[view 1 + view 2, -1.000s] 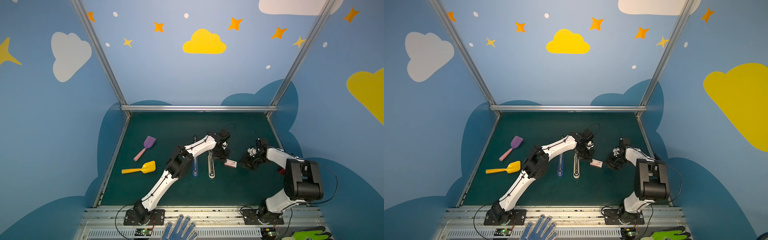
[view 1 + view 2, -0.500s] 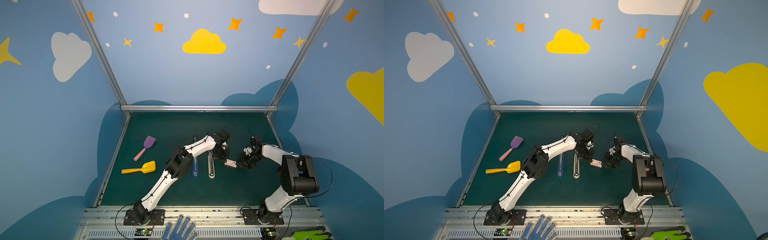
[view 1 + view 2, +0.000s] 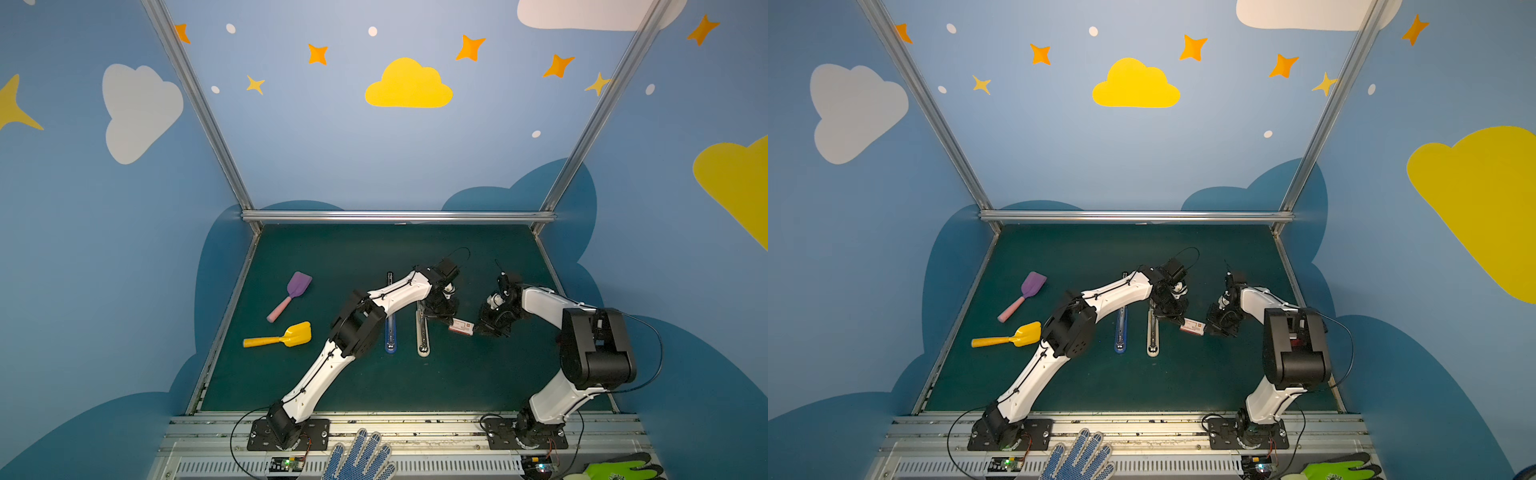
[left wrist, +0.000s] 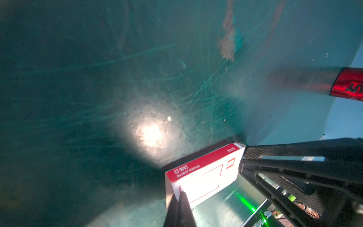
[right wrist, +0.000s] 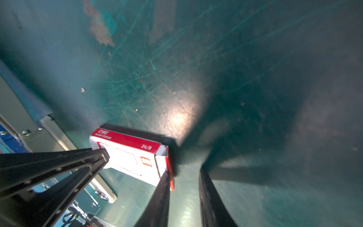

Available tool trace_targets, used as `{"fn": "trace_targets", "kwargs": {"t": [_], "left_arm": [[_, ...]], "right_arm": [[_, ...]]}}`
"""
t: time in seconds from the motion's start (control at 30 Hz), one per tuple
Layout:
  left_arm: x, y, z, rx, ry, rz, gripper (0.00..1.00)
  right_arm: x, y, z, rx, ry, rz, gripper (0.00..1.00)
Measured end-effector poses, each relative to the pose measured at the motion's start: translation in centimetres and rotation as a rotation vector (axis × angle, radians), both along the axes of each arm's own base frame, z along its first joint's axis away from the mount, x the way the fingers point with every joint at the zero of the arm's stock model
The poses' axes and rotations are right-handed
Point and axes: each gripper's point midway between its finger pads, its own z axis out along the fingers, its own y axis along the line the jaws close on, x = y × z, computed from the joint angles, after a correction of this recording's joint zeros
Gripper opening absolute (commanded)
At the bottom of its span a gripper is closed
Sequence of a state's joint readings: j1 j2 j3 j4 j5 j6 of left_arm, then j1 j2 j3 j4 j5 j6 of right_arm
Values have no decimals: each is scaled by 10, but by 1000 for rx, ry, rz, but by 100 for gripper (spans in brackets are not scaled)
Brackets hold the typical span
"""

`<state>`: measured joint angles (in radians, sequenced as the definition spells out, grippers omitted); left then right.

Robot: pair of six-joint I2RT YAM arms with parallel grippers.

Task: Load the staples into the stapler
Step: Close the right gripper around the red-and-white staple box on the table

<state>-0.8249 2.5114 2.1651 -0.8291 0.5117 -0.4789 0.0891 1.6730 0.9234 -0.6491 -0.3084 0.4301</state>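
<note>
The staples show only as a small white box with a red band (image 3: 461, 326) (image 3: 1192, 326), right of two long staplers lying side by side on the green mat: a blue stapler (image 3: 390, 328) and a white stapler (image 3: 422, 332). My left gripper (image 3: 451, 322) (image 4: 181, 194) is shut on one corner of the box (image 4: 204, 173), holding it tilted just over the mat. My right gripper (image 3: 482, 330) (image 5: 183, 173) stands at the box's (image 5: 133, 155) opposite end. Its jaws are a little apart with bare mat between them, and one finger (image 5: 163, 188) lies against the red end flap.
A purple scoop with a pink handle (image 3: 291, 295) and a yellow scoop (image 3: 282, 336) lie at the mat's left. A blue dotted glove (image 3: 361, 455) and a green glove (image 3: 619, 471) rest on the front rail. Aluminium rails edge the mat.
My right gripper has moved left up to the box's end and its jaws have narrowed. The left gripper and the box have stayed where they were.
</note>
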Motion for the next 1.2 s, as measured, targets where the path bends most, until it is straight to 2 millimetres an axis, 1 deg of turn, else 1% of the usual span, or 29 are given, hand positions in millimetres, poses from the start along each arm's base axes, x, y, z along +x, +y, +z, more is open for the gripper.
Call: {"fn": "trace_targets", "kwargs": {"t": [0.23,0.33,0.4,0.5,0.6,0.67,0.8,0.97,1.2], "left_arm": [[0,0,0,-5,-1,0,4],[0,0,0,-5,-2,0,4],[0,0,0,-5,-1,0,4],[0,0,0,-5,-2,0,4],[0,0,0,-5,-1,0,4],[0,0,0,-5,-1,0,4],[0,0,0,-5,0,3,4],[0,0,1,-6,3,6,4],[0,-1,1,-7,4,5,4]], "right_arm": [[2,-16,5,-61,-18,-38,29],[1,-18,6,-65,-17,-42,31],[1,-17,7,-63,-18,-33,36],[1,-11,16,-52,-51,-6,42],[3,-4,27,-31,-91,23,44],[2,0,30,-22,-104,41,44],[1,6,29,-18,-101,71,43],[5,11,24,-21,-79,95,43],[9,12,14,-46,-25,109,38]]}}
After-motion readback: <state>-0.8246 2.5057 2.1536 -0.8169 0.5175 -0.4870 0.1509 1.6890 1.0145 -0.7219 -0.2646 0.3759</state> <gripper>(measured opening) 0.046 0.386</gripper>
